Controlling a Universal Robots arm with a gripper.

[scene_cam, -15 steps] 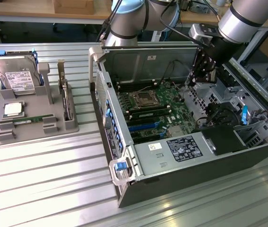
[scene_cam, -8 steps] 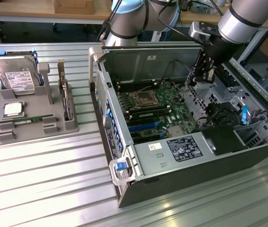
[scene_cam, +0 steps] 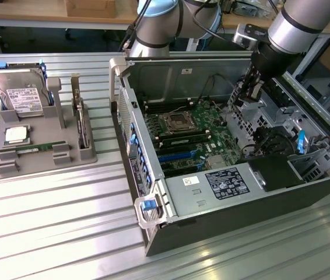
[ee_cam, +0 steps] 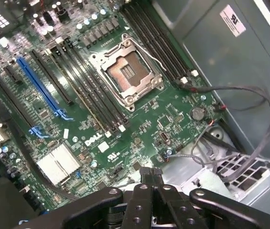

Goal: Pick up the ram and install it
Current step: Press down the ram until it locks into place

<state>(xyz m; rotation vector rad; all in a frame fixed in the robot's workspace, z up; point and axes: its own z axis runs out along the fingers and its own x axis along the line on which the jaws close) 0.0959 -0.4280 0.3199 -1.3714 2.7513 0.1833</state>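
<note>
Jaws: the gripper (ee_cam: 150,183) is clenched with nothing between its fingers, hanging over the motherboard (ee_cam: 125,119) inside the open computer case (scene_cam: 153,233).
Ram: the green stick (scene_cam: 35,149) lies flat in a slot of the grey holder tray (scene_cam: 7,169), well apart from the case, toward the exterior view's left.
Tray neighbours: hard drive (scene_cam: 18,93) stands at the tray's far end; a square processor chip (scene_cam: 16,135) sits just beside the ram.
Board: empty processor socket (ee_cam: 128,71) flanked by memory slots (ee_cam: 94,90).
Tabletop: ribbed metal (scene_cam: 60,233).
</note>
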